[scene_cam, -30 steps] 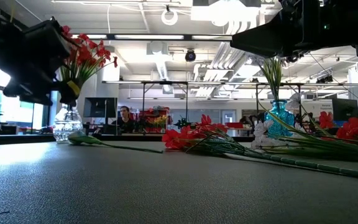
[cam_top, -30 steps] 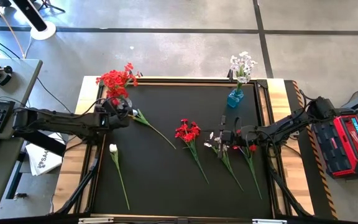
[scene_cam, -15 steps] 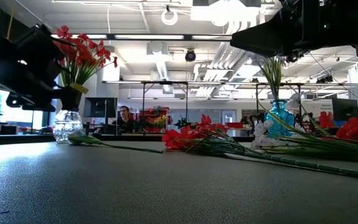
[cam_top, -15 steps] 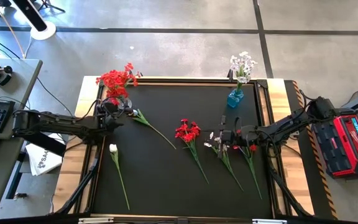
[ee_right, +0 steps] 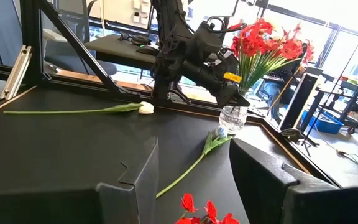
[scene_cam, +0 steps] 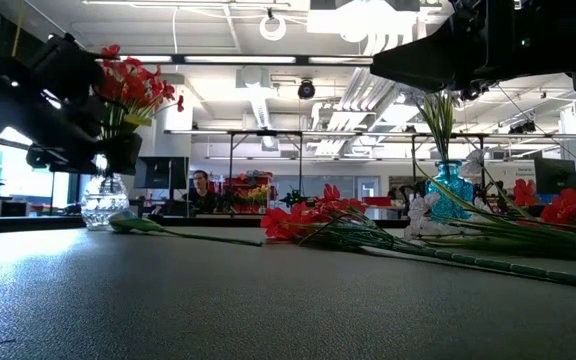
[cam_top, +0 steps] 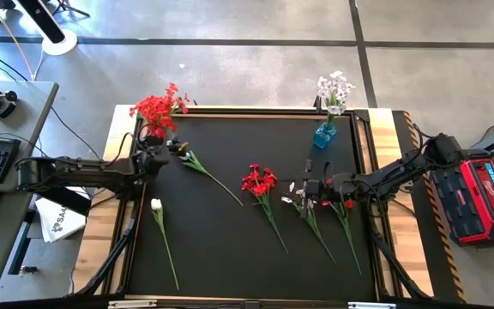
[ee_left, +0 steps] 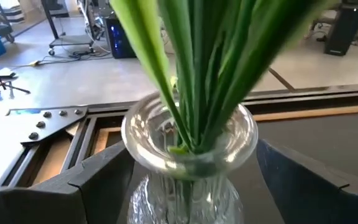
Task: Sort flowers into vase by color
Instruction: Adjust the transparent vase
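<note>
your left gripper [cam_top: 154, 158] sits just beside the clear vase [cam_top: 155, 136] at the table's far left corner, fingers spread wide to either side of the glass neck and holding nothing. the red flowers [cam_top: 158, 106] stand in that vase, stems down through the mouth in the left wrist view. the risk here is the vase itself: it looks light and top-heavy with that bunch in it, so if you pull back at an angle or clip the rim with a finger, it could tip or slide toward the edge.

your right gripper [cam_top: 304, 194] hangs low over the white spray [cam_top: 297, 194], well apart from the blue vase [cam_top: 324, 134] with its white flowers [cam_top: 335, 89]. its fingers stand apart and empty in the right wrist view. several stems lie close together there (one red spray [cam_top: 348, 206] just beside it), so closing carelessly could pick up two colours at once. another red cluster [cam_top: 258, 180], a white bud [cam_top: 156, 204] and a single stem [cam_top: 201, 167] lie loose on the mat.
</note>
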Controlling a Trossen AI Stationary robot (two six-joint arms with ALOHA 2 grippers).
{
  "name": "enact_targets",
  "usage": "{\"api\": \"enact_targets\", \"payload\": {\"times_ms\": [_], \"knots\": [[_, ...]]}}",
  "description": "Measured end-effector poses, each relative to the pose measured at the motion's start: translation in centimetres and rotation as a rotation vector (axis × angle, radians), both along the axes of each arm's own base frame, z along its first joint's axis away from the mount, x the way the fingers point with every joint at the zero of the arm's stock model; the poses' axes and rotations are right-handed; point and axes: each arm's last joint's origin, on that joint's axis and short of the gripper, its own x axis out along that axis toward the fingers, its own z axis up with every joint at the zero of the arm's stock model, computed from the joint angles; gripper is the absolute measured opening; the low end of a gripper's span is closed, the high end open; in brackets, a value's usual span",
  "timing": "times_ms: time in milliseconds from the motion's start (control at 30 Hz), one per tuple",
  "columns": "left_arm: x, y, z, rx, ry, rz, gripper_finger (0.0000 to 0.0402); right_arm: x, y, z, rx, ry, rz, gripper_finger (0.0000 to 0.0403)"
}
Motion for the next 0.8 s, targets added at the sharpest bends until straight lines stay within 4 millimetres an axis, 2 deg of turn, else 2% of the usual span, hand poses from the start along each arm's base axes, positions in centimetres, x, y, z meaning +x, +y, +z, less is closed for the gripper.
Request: {"api": "enact_targets", "payload": {"times_ms": [200, 433, 567, 800], "knots": [[0.1, 0.3, 0.0, -0.031, -0.002, -0.051, 0.0280, 0.0, 0.0, 0.0, 0.000, 0.001, 0.001, 0.0169], [0.3, 0.3, 0.3, -0.022, -0.032, -0.069, 0.0189, 0.0, 0.0, 0.0, -0.001, 0.003, 0.000, 0.0169], [0.6, 0.4, 0.6, -0.017, -0.047, -0.150, 0.0139, 0.0, 0.0, 0.0, -0.001, 0.004, 0.000, 0.0169], [1.5, 0.4, 2.3, 0.073, -0.145, -0.285, 0.0134, 0.0, 0.0, 0.0, -0.001, 0.004, 0.000, 0.0169]]}}
